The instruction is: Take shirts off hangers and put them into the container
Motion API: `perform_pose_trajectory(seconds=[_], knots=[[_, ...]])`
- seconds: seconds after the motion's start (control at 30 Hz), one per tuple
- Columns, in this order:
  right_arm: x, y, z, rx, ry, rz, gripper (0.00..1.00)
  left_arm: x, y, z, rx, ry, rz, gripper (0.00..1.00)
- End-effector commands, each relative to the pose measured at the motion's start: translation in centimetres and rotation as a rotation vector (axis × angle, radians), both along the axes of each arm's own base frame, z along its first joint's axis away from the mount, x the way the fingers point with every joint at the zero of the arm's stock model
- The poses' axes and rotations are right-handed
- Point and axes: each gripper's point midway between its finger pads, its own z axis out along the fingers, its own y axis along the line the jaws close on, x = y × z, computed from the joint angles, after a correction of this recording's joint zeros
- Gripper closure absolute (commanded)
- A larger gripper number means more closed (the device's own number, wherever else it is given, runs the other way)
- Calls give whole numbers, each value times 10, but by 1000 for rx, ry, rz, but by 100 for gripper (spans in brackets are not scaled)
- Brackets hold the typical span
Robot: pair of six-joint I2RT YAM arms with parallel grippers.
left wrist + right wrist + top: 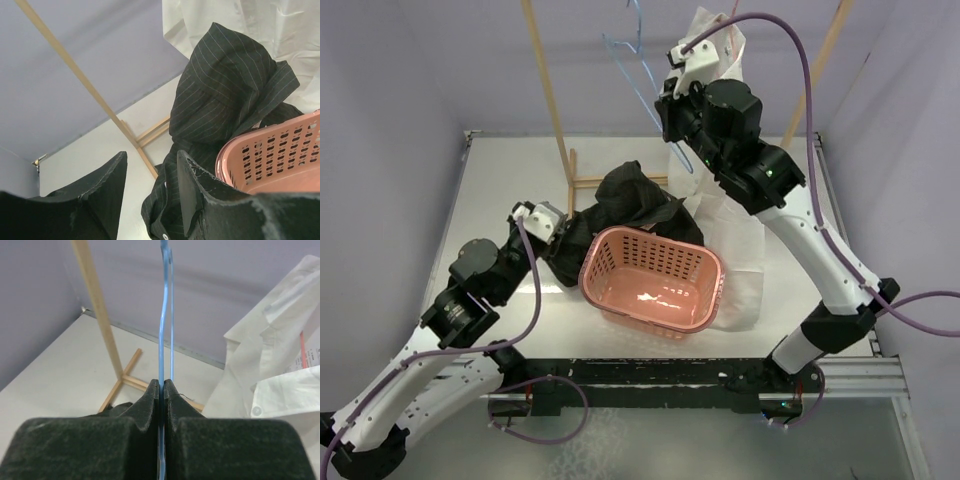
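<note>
The light blue hanger (165,315) is clamped tight between the fingers of the right end effector (161,384) and held up high, close to a wooden rack pole (548,90). The left end effector (151,160) is spread open with nothing gripped, parked right beside the black shirt (635,205). That shirt is heaped on the counter (500,180) against the far rim of the pink basket (655,285). The white shirt (725,215) is seen hanging just right of the basket.

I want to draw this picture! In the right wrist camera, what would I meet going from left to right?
wooden pole → light blue hanger → white shirt
</note>
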Motion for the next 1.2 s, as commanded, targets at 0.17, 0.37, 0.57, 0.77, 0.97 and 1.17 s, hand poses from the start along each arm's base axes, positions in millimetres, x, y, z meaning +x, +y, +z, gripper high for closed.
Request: perform_pose_trajectory(seconds=[0.17, 0.37, 0.57, 0.77, 0.97, 1.17], knots=[[50, -28, 50, 97, -173, -140, 100, -11, 8, 14, -81, -64, -3, 52], [59, -30, 59, 137, -207, -148, 100, -10, 1, 8, -67, -42, -27, 52], [61, -33, 62, 152, -221, -148, 100, -9, -1, 6, -63, -37, -33, 53], [72, -34, 71, 152, -248, -149, 100, -9, -3, 4, -58, -30, -41, 53], [96, -19, 54, 103, -197, -124, 100, -9, -5, 2, -50, -34, -54, 52], [115, -10, 24, 85, -139, -106, 100, -7, -13, -7, -33, -20, -81, 50]])
